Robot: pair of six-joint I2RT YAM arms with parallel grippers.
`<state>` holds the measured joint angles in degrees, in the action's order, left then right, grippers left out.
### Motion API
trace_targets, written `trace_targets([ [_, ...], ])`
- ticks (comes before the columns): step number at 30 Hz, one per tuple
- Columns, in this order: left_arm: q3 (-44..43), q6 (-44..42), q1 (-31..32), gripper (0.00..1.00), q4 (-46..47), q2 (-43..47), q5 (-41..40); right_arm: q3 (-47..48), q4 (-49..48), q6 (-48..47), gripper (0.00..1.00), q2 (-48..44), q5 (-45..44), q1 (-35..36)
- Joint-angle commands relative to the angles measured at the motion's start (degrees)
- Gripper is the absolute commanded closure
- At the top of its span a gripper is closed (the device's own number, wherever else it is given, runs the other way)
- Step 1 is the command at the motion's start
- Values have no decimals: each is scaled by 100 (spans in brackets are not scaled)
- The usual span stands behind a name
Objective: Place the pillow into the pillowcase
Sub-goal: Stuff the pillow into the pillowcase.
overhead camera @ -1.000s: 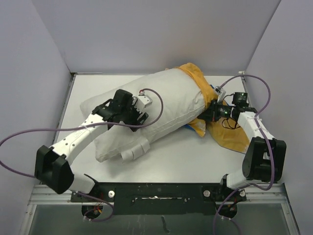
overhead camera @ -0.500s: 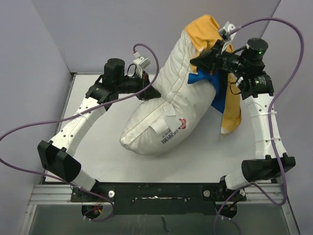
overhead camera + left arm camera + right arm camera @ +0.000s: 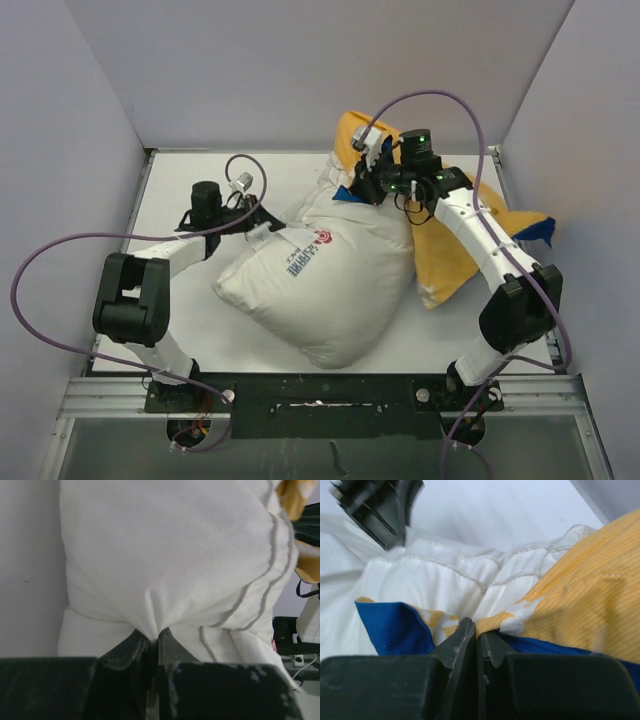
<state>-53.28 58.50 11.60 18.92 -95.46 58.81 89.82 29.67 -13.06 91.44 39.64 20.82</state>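
Observation:
The plump white pillow (image 3: pixel 330 280) is held up over the middle of the table, its red-and-grey logo (image 3: pixel 322 238) facing up. My left gripper (image 3: pixel 262 226) is shut on a pinch of the pillow's cloth (image 3: pixel 152 625) at its left end. The pillowcase (image 3: pixel 455 255), mustard-yellow side up with blue showing at its edges, lies at the pillow's right and far end. My right gripper (image 3: pixel 358 188) is shut on the pillowcase's hem (image 3: pixel 477 625), where yellow and blue cloth (image 3: pixel 395 627) meet against the pillow's far corner.
Grey walls close in the white table (image 3: pixel 190 190) on the left, back and right. Purple cables (image 3: pixel 440 98) loop above both arms. The arm bases and a metal rail (image 3: pixel 320 395) run along the near edge.
The right arm has risen, lifting the pillowcase's hem higher above the table. The left gripper, open on top of the pillow a second ago, has shut on its cloth.

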Motion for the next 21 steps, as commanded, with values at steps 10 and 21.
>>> trace_targets([
  [10, -1592, -2870, -867, 50, -2515, 830, -2543, 1074, 2050, -1327, 31, 15, 1466, -696],
  [21, -1785, -3579, -1337, 35, -2885, 2486, -2585, -403, 2581, -2418, 0, -1350, 588, -1951],
])
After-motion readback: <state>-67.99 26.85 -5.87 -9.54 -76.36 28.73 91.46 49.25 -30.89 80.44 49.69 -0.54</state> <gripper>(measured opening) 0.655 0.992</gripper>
